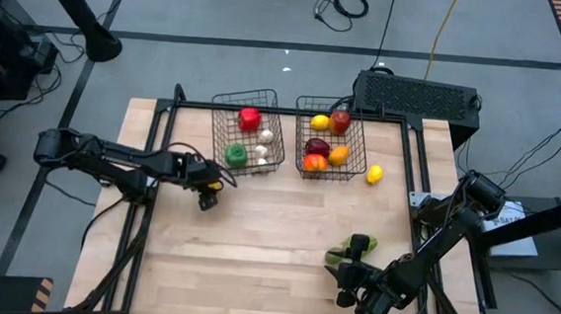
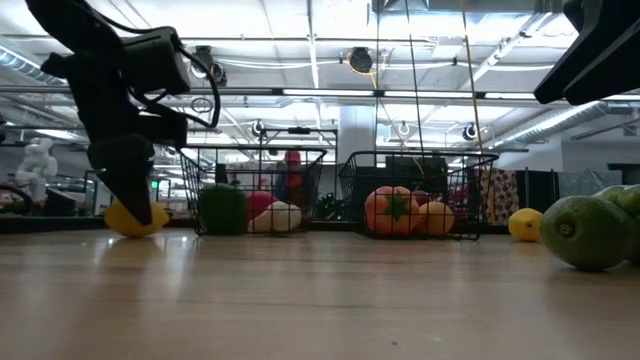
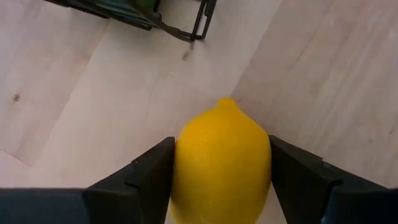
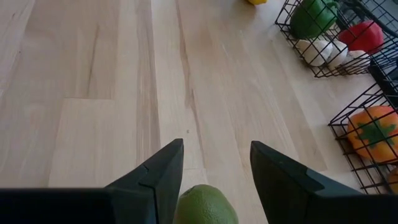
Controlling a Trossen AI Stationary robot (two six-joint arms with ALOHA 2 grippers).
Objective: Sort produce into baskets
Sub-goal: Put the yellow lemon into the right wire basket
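most of the produce is sorted already — the left basket (image 1: 250, 135) holds a red pepper, a green pepper (image 1: 235, 155) and whitish bulbs, the right basket (image 1: 329, 141) apples, an orange and a lemon. left on the pale wood table (image 1: 255, 244): a loose lemon (image 1: 374, 173) just beside the right basket, some green fruit (image 1: 351, 249) near the front, and a dimpled, glossy lemon (image 3: 221, 165) the left gripper (image 3: 221, 180) pinches beside the left basket. the right gripper (image 4: 214, 171) hangs over a smooth lime (image 4: 205, 204), fingers apart around it — holding nothing, i'd judge. both baskets are thin dark wire grid.
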